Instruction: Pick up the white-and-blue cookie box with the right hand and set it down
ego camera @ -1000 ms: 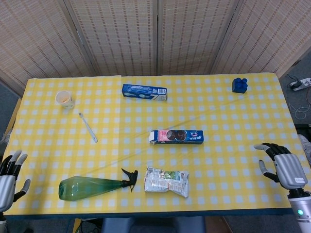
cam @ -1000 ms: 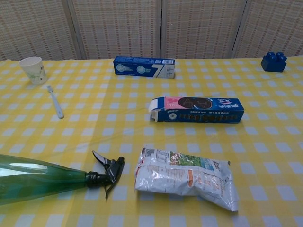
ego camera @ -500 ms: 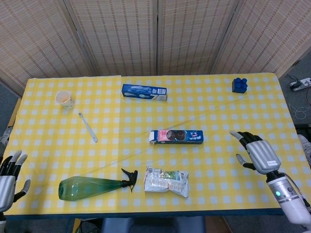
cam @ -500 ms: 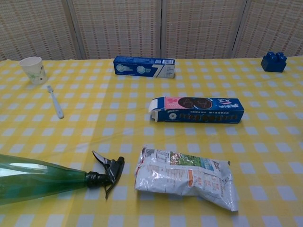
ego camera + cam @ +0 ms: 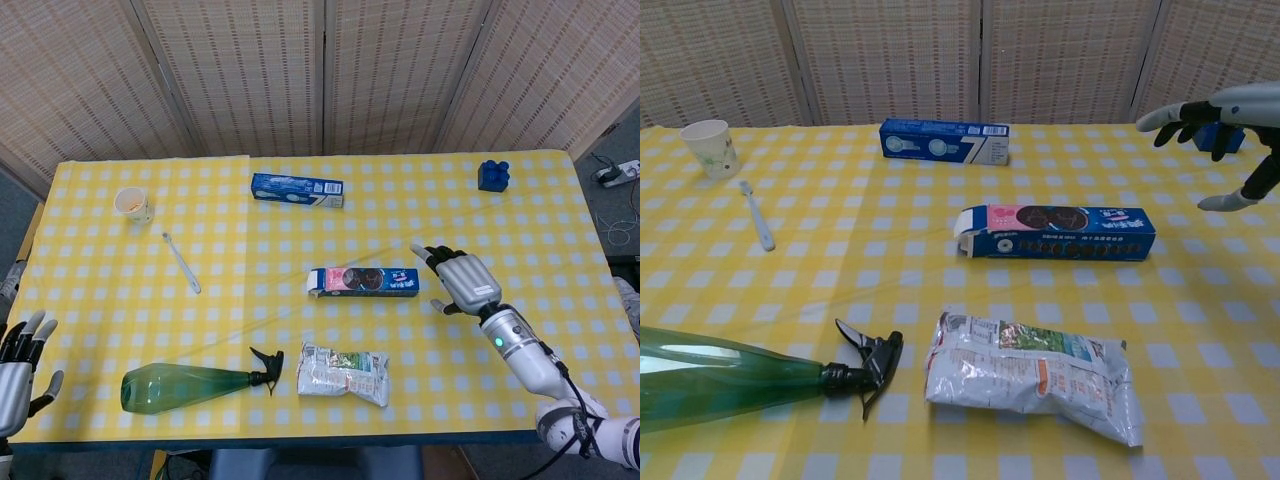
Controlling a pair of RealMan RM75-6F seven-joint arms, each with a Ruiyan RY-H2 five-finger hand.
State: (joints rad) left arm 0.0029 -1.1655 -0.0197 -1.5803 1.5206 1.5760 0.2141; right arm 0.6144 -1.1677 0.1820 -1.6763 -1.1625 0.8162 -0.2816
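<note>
**Right hand open near the cookie box**

Cookie box [image 5: 362, 281], white and pink at its left end and blue along the rest, lies flat on its long side near the middle of the yellow checked tablecloth [image 5: 100, 320]. Nothing touches it. The right hand [image 5: 461, 281] is just to the right of the box's blue end, fingers spread and holding nothing; in the chest view it [image 5: 1212, 118] hangs above the table, beyond that end, with a gap between the fingertips and the box [image 5: 1055, 233]. The left hand [image 5: 18, 365] sits at the table's near left corner, well away from everything else, fingers apart and empty; the chest view does not show it.

A second blue box [image 5: 296, 189] lies toward the far edge of the table, behind the cookie box. A crumpled snack bag [image 5: 342, 373] lies in front of the cookie box, near the front edge, and a green spray bottle [image 5: 195, 386] lies on its side to the left of the bag, its black trigger pointing at it. A paper cup [image 5: 133, 204] stands at the far left with a white toothbrush [image 5: 182, 263] just beside it. A blue toy brick [image 5: 494, 175] sits at the far right.
</note>
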